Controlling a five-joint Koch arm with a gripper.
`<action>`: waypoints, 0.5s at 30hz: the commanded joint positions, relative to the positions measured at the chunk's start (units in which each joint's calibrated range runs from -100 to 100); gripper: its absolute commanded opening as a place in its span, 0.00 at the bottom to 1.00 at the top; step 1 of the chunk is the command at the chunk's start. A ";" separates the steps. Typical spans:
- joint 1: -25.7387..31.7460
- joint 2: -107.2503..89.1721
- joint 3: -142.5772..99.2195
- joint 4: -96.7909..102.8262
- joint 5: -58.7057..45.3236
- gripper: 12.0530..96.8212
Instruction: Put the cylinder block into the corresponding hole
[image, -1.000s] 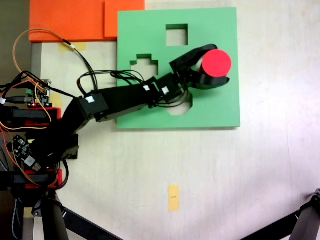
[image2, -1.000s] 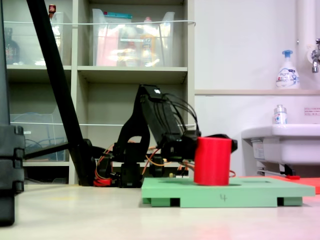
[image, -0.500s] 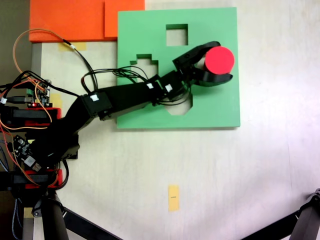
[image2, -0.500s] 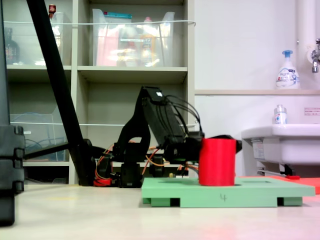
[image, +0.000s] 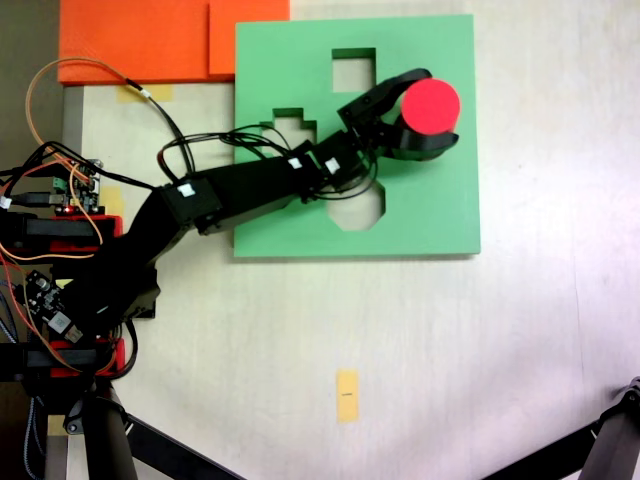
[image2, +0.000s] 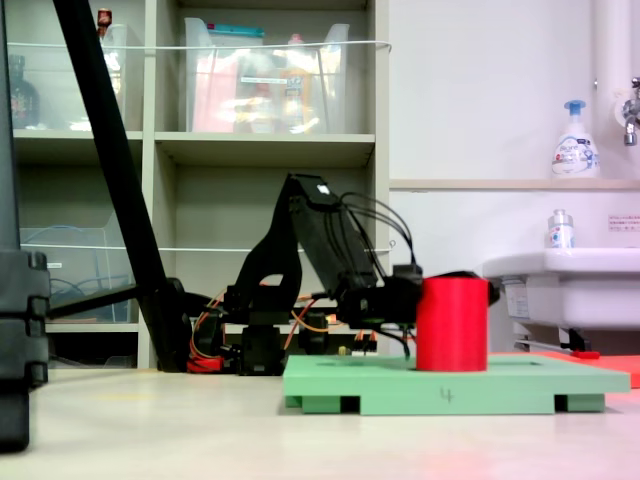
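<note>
The red cylinder block stands upright over the right part of the green board, with my gripper shut on it, one black jaw on each side. From the side, the cylinder block has its base level with the top of the board. The circular hole is hidden under the block and the jaws. Elsewhere in the board I see a square cutout, a cross cutout and an octagonal cutout, partly covered by my arm.
Orange foam slabs lie at the top left, touching the board's corner. My arm's base and wiring sit at the left edge. A yellow tape strip marks the table below. Black tripod legs cross the bottom corners.
The gripper has carried the cylinder block a little toward the picture's top in the top-down view, and to the right in the side view. Its hold is unchanged.
</note>
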 joint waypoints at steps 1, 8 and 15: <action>0.29 -0.38 0.36 5.74 0.20 0.33; 0.15 -0.80 -2.63 7.09 0.24 0.33; -0.10 -0.80 -5.22 8.53 0.34 0.33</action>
